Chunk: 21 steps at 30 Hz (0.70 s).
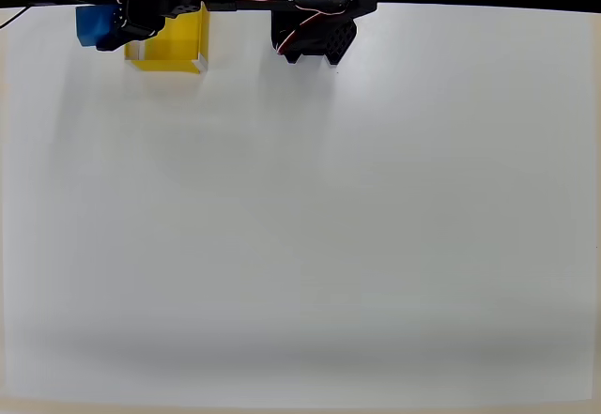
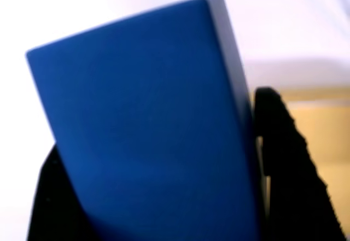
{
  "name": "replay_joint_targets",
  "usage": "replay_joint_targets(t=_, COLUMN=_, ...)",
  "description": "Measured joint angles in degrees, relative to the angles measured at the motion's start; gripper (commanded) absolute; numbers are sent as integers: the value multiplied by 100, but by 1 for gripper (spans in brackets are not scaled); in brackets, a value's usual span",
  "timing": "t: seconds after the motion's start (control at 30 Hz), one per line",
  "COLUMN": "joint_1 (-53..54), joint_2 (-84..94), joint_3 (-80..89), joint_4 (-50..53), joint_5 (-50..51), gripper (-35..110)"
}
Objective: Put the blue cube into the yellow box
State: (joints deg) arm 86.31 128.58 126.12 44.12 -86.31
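Note:
The blue cube (image 1: 92, 25) sits at the far top left of the overhead view, just left of the yellow box (image 1: 174, 46), and does not overlap it. My gripper (image 1: 103, 29) reaches in from the black arm above the box and is shut on the cube. In the wrist view the blue cube (image 2: 147, 126) is very close and tilted, clamped between my gripper (image 2: 158, 203), with one black finger (image 2: 284, 159) on its right and the other low on its left. A blurred strip of the yellow box (image 2: 322, 137) shows behind the right finger.
The arm's black base and motor block (image 1: 315, 29) stand at the top middle of the white table (image 1: 310, 245). The arm's upper links cover part of the box's far side. The table's dark back edge runs along the top.

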Motion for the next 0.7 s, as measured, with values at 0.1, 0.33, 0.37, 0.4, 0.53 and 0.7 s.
replay_joint_targets(t=0.1, joint_1=62, joint_2=325, joint_3=439, joint_4=-26, joint_5=-70, gripper=7)
replay_joint_targets(t=0.33, joint_1=211, joint_2=835, joint_3=1318, joint_4=-264, joint_5=-141, gripper=7)
replay_joint_targets(t=0.37, joint_1=237, joint_2=888, joint_3=1424, joint_4=-308, joint_5=-141, gripper=7)
replay_joint_targets(t=0.4, joint_1=281, joint_2=923, joint_3=1521, joint_4=-352, joint_5=-141, gripper=7)
replay_joint_targets(t=0.53, joint_1=413, joint_2=1055, joint_3=1802, joint_4=-536, joint_5=-114, gripper=7)
replay_joint_targets(t=0.7, joint_1=545, joint_2=1072, joint_3=2083, joint_4=-826, joint_5=-141, gripper=7)
